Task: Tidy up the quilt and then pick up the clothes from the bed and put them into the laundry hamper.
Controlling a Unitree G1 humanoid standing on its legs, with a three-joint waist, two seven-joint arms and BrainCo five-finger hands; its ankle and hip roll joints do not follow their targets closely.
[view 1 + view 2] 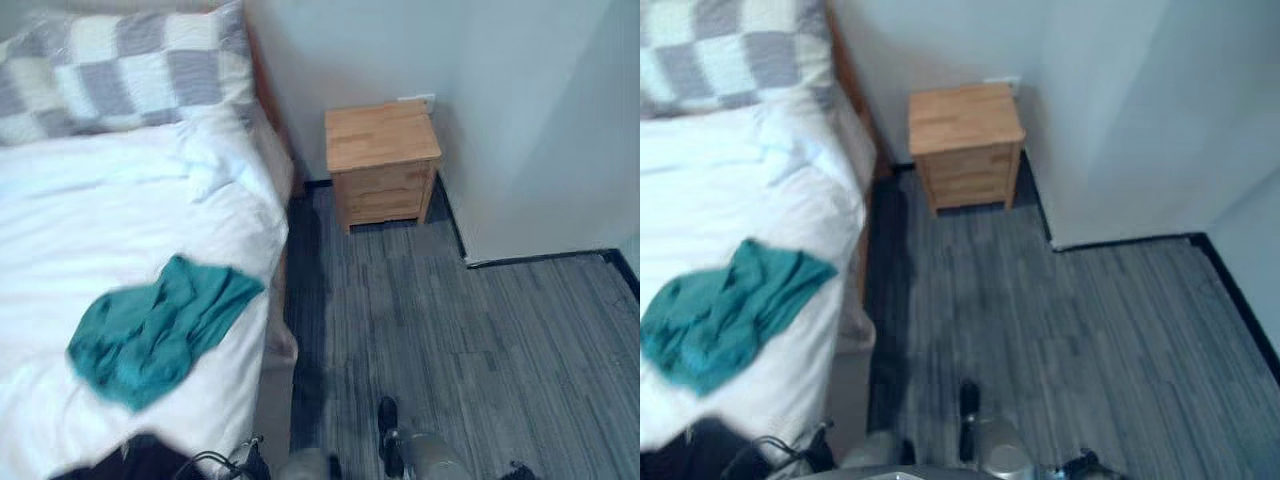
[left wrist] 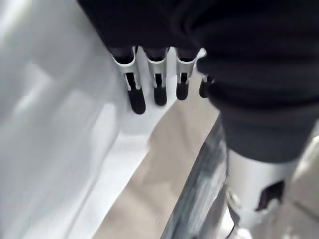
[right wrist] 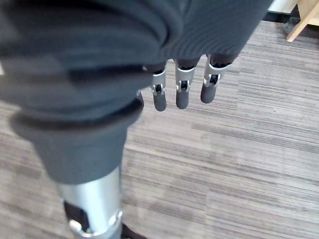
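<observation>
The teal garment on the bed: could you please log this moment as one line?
crumpled teal garment: lying on white quilt, unheld | left hand: open, by bed edge | right hand: open, over grey floor

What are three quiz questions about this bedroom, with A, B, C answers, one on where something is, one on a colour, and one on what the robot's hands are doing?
1. Where does the wooden nightstand stand?
A. On the bed
B. On the floor in the corner beside the bed
C. Under the pillow

2. What colour is the garment lying on the white quilt?
A. Teal
B. Red
C. Yellow

3. How are the left hand and right hand now?
A. Both clutch the garment
B. One holds the pillow
C. Both have straight fingers and hold nothing

Answers: 1 B, it sits on the grey floor against the wall. 2 A, the crumpled cloth is blue-green. 3 C, each wrist view shows straight fingers with nothing in them.
</observation>
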